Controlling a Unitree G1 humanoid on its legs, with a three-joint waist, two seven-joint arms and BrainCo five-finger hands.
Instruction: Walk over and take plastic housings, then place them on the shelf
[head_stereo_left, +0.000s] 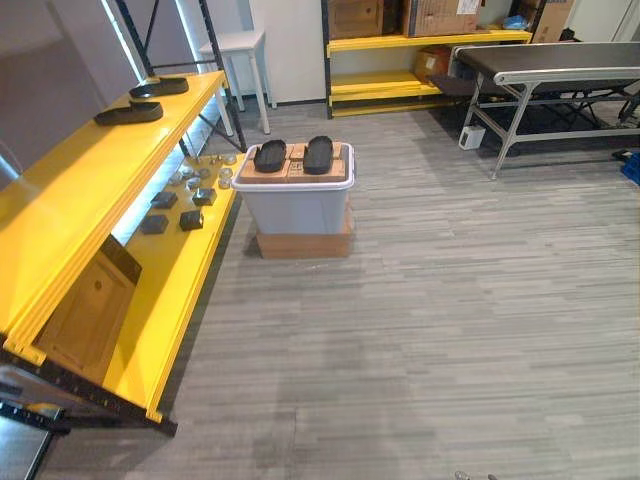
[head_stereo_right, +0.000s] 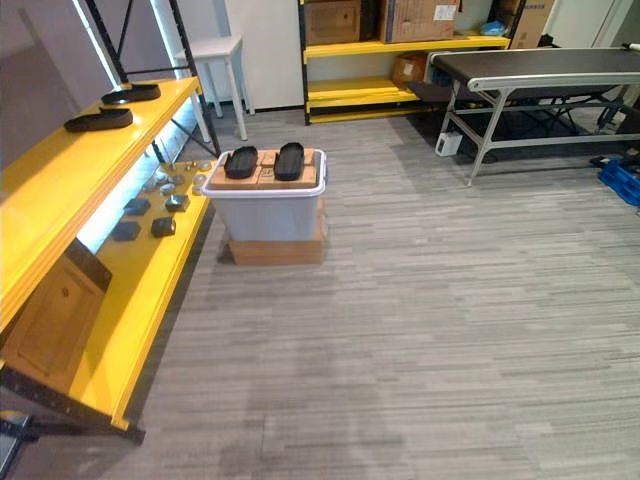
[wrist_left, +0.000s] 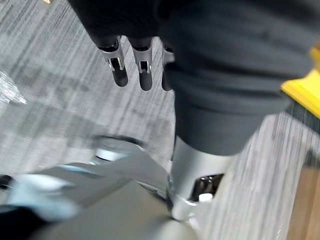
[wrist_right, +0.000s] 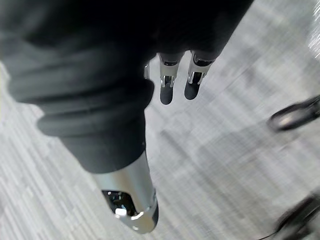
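Two black oval plastic housings (head_stereo_left: 269, 155) (head_stereo_left: 319, 154) lie side by side on cardboard in an open grey bin (head_stereo_left: 295, 205) standing on the floor a few steps ahead. Two more black housings (head_stereo_left: 129, 113) (head_stereo_left: 160, 87) rest on the top board of the long yellow shelf (head_stereo_left: 70, 200) along the left. My left hand (wrist_left: 142, 70) hangs over the grey floor with straight fingers and nothing in it. My right hand (wrist_right: 167, 85) also hangs over the floor, fingers relaxed and empty.
The shelf's lower board carries small dark and metal parts (head_stereo_left: 175, 210) and a wooden box (head_stereo_left: 90, 310). A flat cardboard box (head_stereo_left: 303, 243) sits under the bin. A conveyor table (head_stereo_left: 540, 65) stands at the back right, a white stool (head_stereo_left: 235, 45) and another yellow rack (head_stereo_left: 420, 40) behind.
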